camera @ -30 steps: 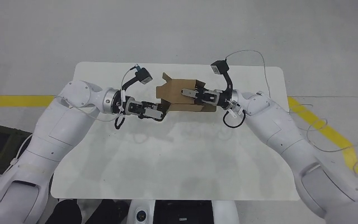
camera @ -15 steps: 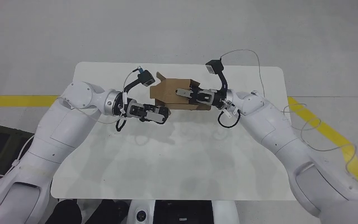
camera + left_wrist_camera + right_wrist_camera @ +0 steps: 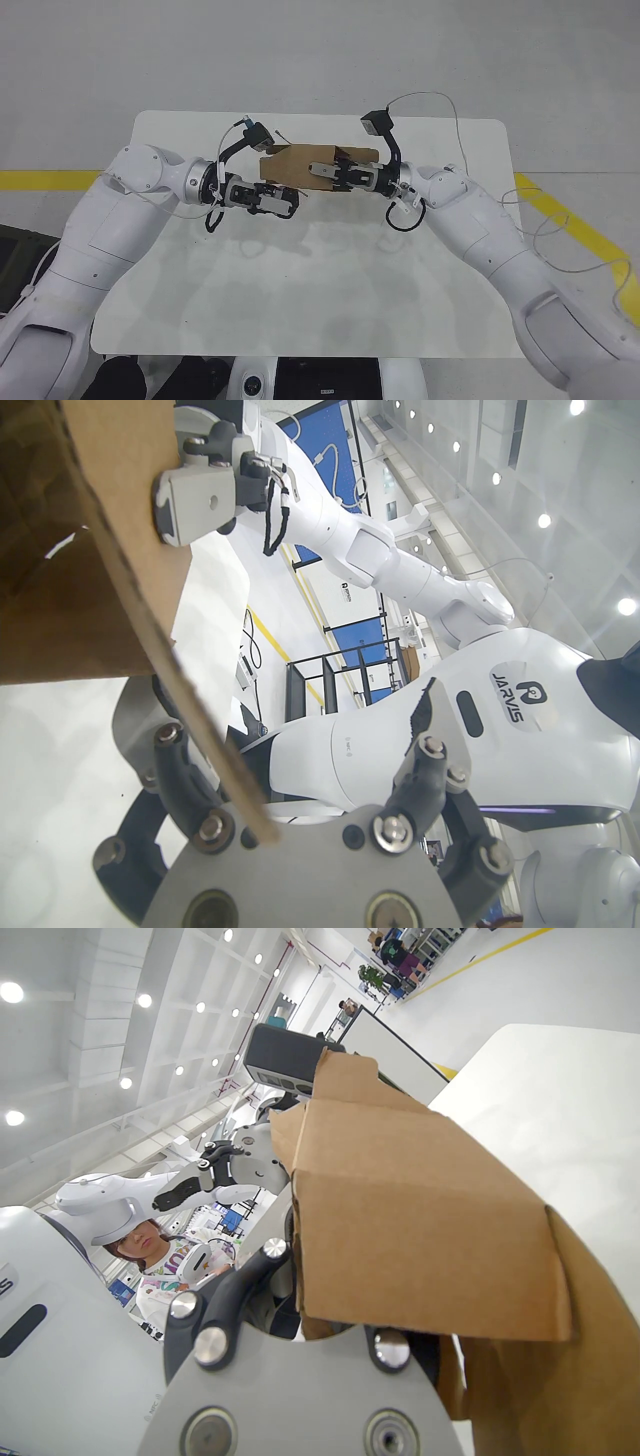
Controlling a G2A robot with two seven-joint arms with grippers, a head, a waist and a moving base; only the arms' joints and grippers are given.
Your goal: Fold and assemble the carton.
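Pinching one wall of the carton in the right claw, over the far half of the counter, with the left claw spread around a flap edge. Could crease the flap or twist the carton loose if clamped askew.

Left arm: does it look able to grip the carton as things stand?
Probably yes. An edge of the carton runs between the left gripper's open fingers, with nothing else in between. The right gripper holds the carton's other side.
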